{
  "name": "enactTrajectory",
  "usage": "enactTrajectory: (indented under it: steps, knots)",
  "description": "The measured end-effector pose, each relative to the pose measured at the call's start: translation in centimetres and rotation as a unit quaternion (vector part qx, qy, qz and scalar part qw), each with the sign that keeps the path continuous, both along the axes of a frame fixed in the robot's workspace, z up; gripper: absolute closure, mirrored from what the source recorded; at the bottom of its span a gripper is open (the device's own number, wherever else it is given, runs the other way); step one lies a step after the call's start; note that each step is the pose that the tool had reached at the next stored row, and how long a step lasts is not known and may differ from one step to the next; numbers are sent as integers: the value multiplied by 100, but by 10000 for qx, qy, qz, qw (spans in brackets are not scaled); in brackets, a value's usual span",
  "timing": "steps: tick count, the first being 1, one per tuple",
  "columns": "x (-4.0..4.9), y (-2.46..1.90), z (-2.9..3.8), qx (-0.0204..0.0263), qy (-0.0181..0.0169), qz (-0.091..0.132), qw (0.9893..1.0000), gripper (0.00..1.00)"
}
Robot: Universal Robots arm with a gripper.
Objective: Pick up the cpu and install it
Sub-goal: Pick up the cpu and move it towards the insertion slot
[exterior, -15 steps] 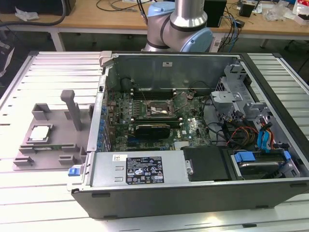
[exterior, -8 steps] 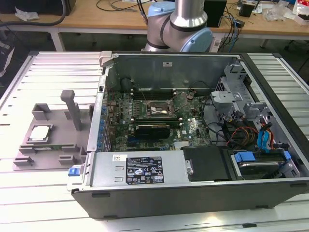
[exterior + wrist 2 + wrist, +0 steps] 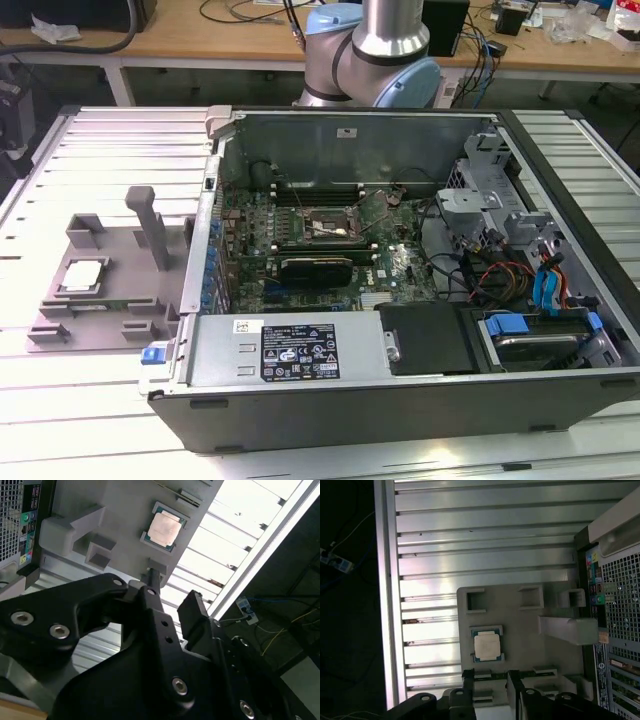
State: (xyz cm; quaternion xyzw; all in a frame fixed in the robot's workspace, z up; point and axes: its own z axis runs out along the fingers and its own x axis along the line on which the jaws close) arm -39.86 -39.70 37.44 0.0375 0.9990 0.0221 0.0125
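Silver cpu [image 3: 487, 646] on tray [image 3: 520, 630], clear of gripper [image 3: 491, 675]

The cpu [image 3: 82, 275], a small flat square chip with pale silver-grey metal top and thin darker rim, lies level, metal side up. It sits in a square recess of the grey plastic tray [image 3: 120, 275].

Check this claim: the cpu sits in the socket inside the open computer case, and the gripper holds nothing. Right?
No. The cpu sits on the grey tray beside the open computer case, as the exterior view shows; the gripper holds nothing.
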Motion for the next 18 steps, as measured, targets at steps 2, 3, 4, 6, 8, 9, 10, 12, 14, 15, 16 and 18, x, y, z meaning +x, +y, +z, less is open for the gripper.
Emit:
enactTrajectory:
  steps: [2,3,4,6,8,9,10,12,14,15,16,18]
  knots:
    - [0,0,0,0,0,0,10000,45]
    - [0,0,0,0,0,0,10000,45]
    - [0,0,-1,-3,0,0,10000,45]
    - [0,0,-15,-5,0,0,10000,45]
    - [0,0,-54,-5,-1,0,10000,45]
    - [0,0,-75,-5,0,0,10000,45]
    - [0,0,-88,-5,0,0,10000,45]
    - [0,0,-113,-5,0,0,10000,45]
    - [0,0,-150,-5,0,0,10000,45]
    - [0,0,-171,-5,0,0,10000,45]
    - [0,0,-188,-5,0,0,10000,45]
    - [0,0,-216,-5,0,0,10000,45]
